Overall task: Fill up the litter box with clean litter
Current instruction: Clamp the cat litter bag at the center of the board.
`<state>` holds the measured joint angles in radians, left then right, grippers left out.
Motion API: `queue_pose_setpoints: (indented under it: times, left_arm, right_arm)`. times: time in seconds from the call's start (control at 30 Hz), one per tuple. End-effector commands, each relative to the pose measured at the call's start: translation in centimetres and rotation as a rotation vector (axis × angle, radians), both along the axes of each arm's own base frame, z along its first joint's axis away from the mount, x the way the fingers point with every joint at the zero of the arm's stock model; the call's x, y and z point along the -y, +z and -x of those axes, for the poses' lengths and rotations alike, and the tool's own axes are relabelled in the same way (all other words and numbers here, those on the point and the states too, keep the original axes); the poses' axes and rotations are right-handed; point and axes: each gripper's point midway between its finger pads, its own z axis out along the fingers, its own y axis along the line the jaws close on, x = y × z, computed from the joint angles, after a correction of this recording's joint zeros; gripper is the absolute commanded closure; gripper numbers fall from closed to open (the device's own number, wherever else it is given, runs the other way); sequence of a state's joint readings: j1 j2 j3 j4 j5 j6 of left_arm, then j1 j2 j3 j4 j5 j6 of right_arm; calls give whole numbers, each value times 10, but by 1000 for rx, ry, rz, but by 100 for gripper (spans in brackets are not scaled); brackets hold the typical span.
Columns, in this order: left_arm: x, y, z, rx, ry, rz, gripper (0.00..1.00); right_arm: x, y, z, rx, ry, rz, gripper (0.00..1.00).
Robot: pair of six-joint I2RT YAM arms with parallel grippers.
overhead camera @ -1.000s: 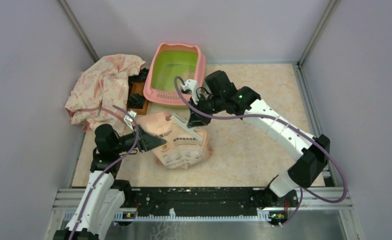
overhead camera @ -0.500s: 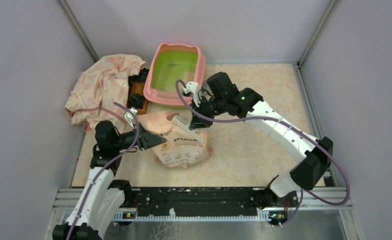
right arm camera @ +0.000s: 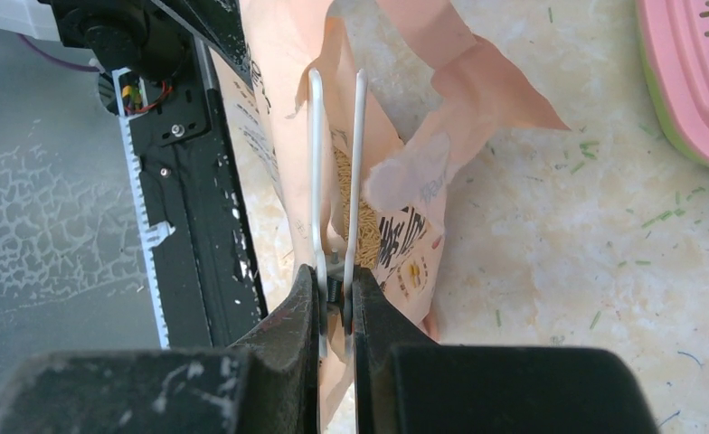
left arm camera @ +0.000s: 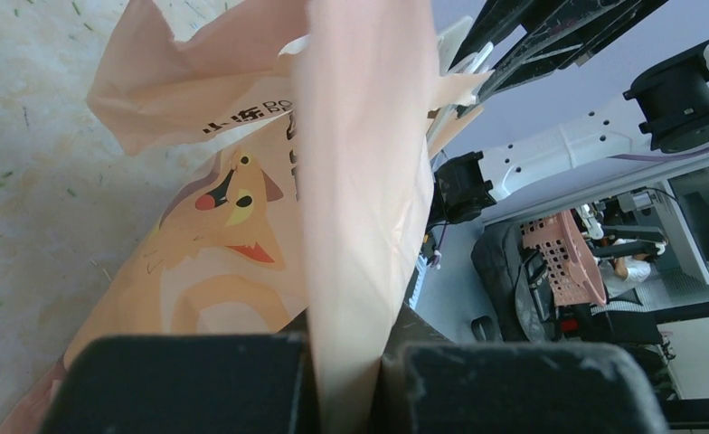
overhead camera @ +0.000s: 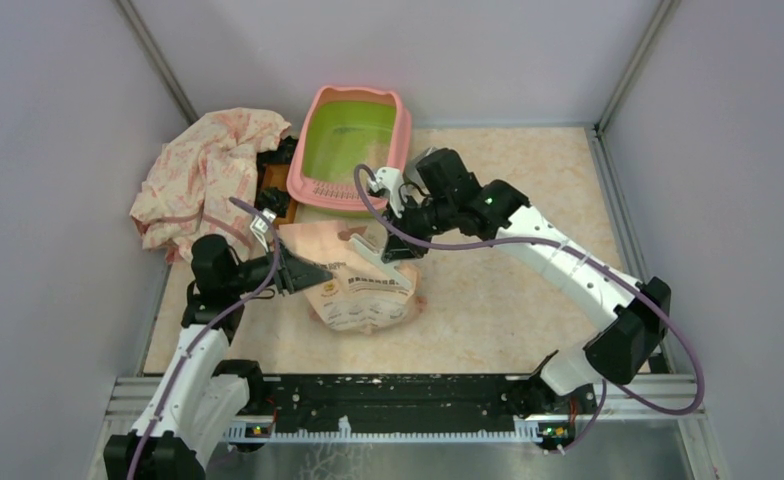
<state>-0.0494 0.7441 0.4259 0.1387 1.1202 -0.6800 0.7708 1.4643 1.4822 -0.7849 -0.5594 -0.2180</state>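
The litter box (overhead camera: 353,150), pink rim and lime-green inside, stands at the back; its corner shows in the right wrist view (right arm camera: 694,81). The peach-pink bag (overhead camera: 363,290) lies in front of it with its mouth open. My left gripper (overhead camera: 310,272) is shut on a fold of the bag's edge (left arm camera: 355,226), with the fold pinched between the jaws (left arm camera: 346,353). My right gripper (overhead camera: 393,243) is shut on a long pale bag clip, whose two bars lie along the bag's mouth. Tan litter granules (right arm camera: 366,226) show inside the bag (right arm camera: 288,54).
A crumpled patterned cloth (overhead camera: 208,175) lies at the back left beside a brown tray (overhead camera: 276,190) holding dark items. Grey enclosure walls stand on three sides. A black rail (overhead camera: 388,395) runs along the near edge. Green specks dot the tabletop (right arm camera: 604,226).
My left gripper has drawn the bag's edge slightly up and to the right. My right gripper with the bag clip has shifted a little right and lower at the bag's mouth.
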Motion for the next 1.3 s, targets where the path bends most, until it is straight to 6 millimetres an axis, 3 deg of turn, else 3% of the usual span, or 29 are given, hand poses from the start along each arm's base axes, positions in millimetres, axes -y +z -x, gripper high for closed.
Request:
queue_pose_setpoints:
  times: [0.0, 0.17, 0.87, 1.27]
  left_arm:
    - [-3, 54, -9, 227, 5, 25, 96]
    - [-4, 57, -12, 232, 2, 29, 96]
    - [-4, 72, -23, 248, -19, 34, 94]
    - [-11, 69, -31, 238, -2, 32, 94]
  right_arm:
    - [22, -13, 16, -11, 1, 82, 100]
    - [26, -22, 18, -20, -9, 95, 100]
    - [15, -21, 20, -50, 5, 157, 100]
    - [9, -27, 14, -57, -4, 225, 100]
